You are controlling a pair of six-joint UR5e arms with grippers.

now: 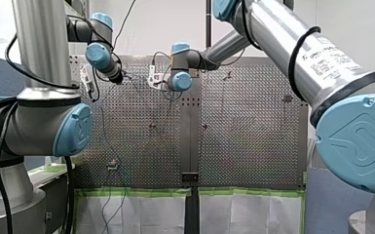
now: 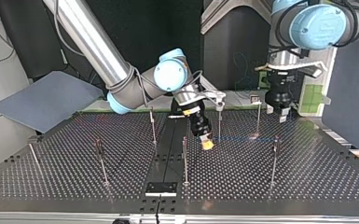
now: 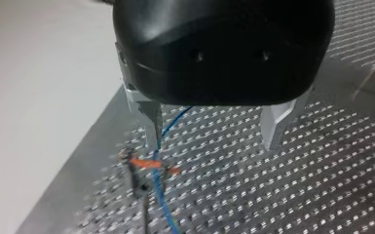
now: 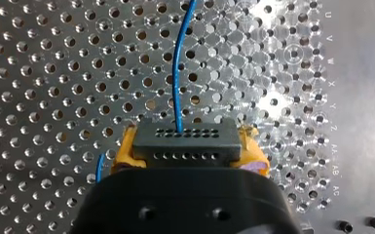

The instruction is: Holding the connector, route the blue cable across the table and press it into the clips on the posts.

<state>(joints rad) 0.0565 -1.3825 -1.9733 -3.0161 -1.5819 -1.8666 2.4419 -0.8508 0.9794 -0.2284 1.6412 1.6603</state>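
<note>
Right claw (image 4: 189, 152) around connector (image 4: 185, 139), long axis crosswise, cable (image 4: 176, 73) ahead

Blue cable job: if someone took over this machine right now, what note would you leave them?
My right gripper is shut on the black connector; the blue cable leads ahead of it over the table.
My left gripper is open, one finger beside the cable at an orange clip on a post.
Done: connector gripped; unclear whether the cable sits in that clip.
Left: route onward, press into the other posts' clips.

Robotics lab: perforated table (image 2: 307, 177), posts (image 2: 184, 161).
</note>
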